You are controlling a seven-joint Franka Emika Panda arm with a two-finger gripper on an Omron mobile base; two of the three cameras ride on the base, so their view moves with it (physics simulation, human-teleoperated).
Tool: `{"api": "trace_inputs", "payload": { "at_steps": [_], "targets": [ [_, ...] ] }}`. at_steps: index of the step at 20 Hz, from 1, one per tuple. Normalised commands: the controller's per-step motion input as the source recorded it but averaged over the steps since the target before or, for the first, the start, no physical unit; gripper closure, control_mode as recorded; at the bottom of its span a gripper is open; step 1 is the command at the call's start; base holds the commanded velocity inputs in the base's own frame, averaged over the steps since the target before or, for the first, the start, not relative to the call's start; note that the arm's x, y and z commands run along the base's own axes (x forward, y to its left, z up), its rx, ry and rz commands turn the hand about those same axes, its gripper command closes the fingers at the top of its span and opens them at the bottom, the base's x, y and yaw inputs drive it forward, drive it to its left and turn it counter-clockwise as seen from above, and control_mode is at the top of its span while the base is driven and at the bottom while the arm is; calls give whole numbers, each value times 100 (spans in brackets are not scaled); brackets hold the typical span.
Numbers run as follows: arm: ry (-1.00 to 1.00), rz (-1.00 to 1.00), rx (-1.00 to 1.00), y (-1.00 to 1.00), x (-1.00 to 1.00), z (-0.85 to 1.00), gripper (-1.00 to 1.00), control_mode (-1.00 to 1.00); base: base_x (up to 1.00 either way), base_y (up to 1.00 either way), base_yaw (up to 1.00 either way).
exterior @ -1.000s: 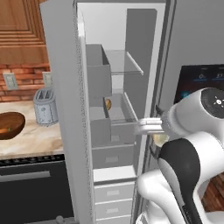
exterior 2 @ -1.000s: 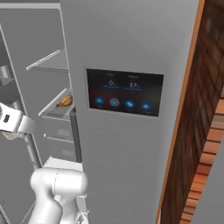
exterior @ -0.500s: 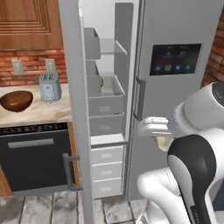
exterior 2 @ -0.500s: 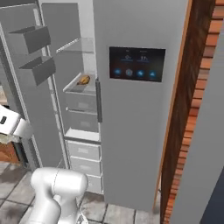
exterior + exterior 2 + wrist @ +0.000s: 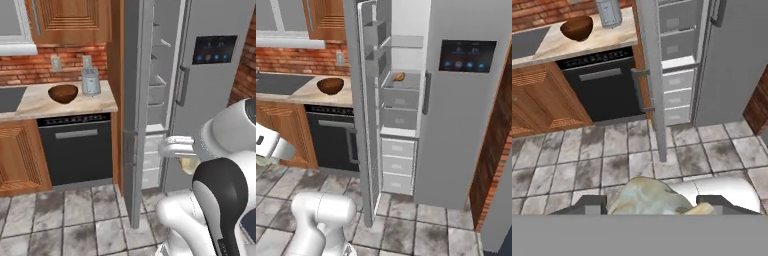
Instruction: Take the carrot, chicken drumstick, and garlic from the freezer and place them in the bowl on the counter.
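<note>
The base backed away and swung left, and both base views went with it. The freezer (image 5: 150, 100), which had filled the pictures a second ago, shrank to a narrow open slot seen past its door edge. The counter (image 5: 55, 102) slid in, carrying the bowl (image 5: 63, 93) and the toaster (image 5: 91, 81), and the tiled floor (image 5: 65, 220) opened up below. The drumstick (image 5: 399, 76) on its freezer shelf dropped farther off. The gripper (image 5: 649, 205) kept its cream lump pinched.
</note>
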Motion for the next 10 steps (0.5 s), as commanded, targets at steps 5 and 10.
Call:
{"api": "trace_inputs", "payload": {
  "at_steps": [5, 10],
  "targets": [
    [0, 0, 0, 0, 0, 0, 100, 100, -4, 100, -17],
    [0, 0, 0, 0, 0, 0, 100, 100, 92, 91, -31]
  ]
}}
